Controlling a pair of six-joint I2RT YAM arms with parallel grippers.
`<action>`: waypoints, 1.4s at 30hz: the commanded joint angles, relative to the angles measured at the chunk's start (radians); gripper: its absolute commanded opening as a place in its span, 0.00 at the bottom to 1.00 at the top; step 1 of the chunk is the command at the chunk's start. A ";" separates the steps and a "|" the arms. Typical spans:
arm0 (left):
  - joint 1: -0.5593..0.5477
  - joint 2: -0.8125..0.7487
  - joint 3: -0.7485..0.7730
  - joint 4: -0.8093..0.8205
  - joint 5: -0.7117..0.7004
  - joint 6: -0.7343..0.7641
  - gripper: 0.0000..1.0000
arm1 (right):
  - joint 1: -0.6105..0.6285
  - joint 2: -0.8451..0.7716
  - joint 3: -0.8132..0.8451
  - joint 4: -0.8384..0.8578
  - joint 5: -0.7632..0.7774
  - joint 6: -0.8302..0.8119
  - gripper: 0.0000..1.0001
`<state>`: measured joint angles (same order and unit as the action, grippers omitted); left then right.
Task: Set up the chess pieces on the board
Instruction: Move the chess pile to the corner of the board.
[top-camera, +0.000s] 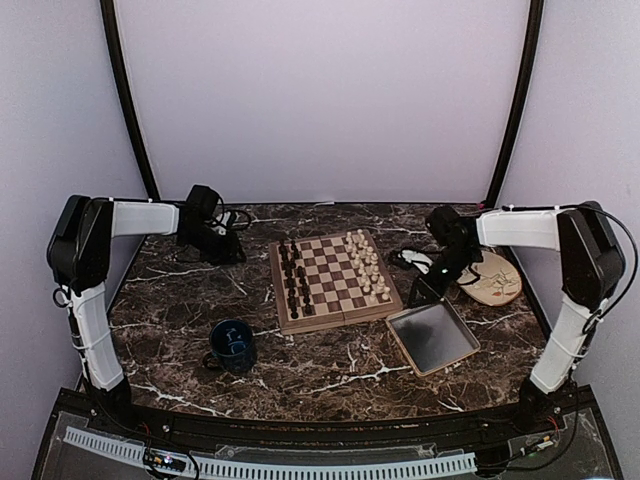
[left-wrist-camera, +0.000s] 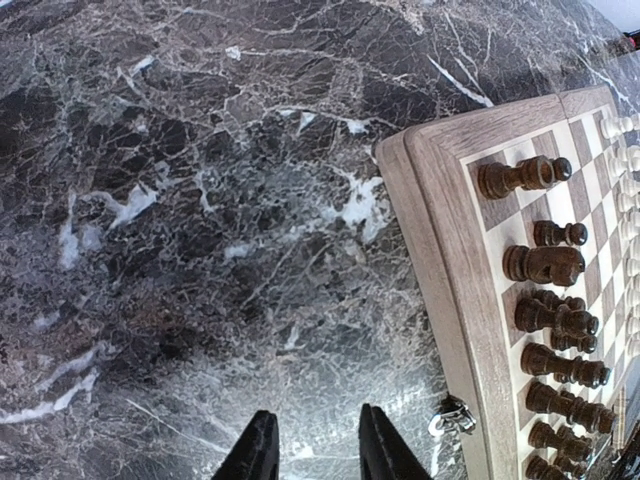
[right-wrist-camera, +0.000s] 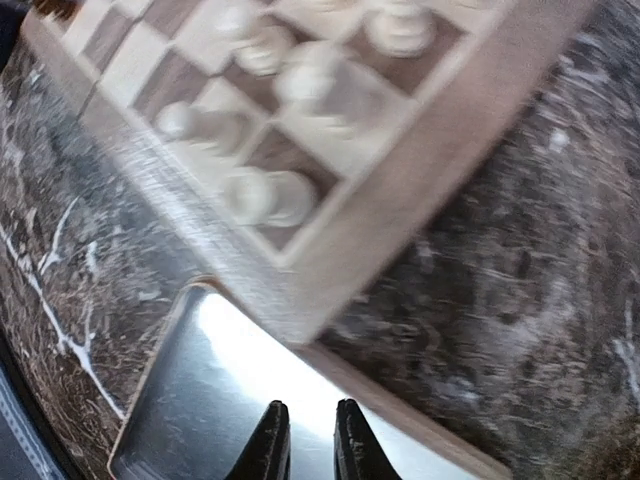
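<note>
The board (top-camera: 341, 318) lies mid-table. Dark chess pieces (top-camera: 297, 285) stand in two columns along its left side and cream-white chess pieces (top-camera: 366, 265) along its right side. My left gripper (top-camera: 225, 247) hovers over bare marble left of the board. In the left wrist view it (left-wrist-camera: 315, 445) is open and empty, with the board's edge (left-wrist-camera: 450, 260) and dark pieces (left-wrist-camera: 545, 265) to its right. My right gripper (top-camera: 440, 277) is off the board's right edge. The blurred right wrist view shows it (right-wrist-camera: 312, 440) slightly open and empty over the grey tray (right-wrist-camera: 200, 400), near white pieces (right-wrist-camera: 265, 195).
The grey rectangular tray (top-camera: 432, 337) sits against the board's near right corner. A dark blue mug (top-camera: 233, 345) stands in front of the board's left corner. A round beige plate (top-camera: 497, 278) and a black cable (top-camera: 405, 259) lie at the right. A metal clasp (left-wrist-camera: 452, 416) sticks out of the board's side.
</note>
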<state>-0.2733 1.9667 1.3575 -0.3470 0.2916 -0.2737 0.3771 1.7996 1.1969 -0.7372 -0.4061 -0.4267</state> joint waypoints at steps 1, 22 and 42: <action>-0.001 -0.060 -0.013 0.017 -0.005 -0.002 0.29 | 0.149 -0.104 -0.087 0.005 -0.009 -0.070 0.18; -0.001 -0.049 -0.028 0.044 -0.002 0.002 0.29 | 0.284 -0.066 -0.170 0.008 0.231 -0.034 0.17; -0.012 -0.039 -0.028 0.034 0.025 0.004 0.29 | 0.147 -0.198 -0.149 -0.057 0.169 -0.033 0.19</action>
<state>-0.2733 1.9579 1.3403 -0.3073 0.2977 -0.2737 0.5545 1.6321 0.9653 -0.7528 -0.1642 -0.4549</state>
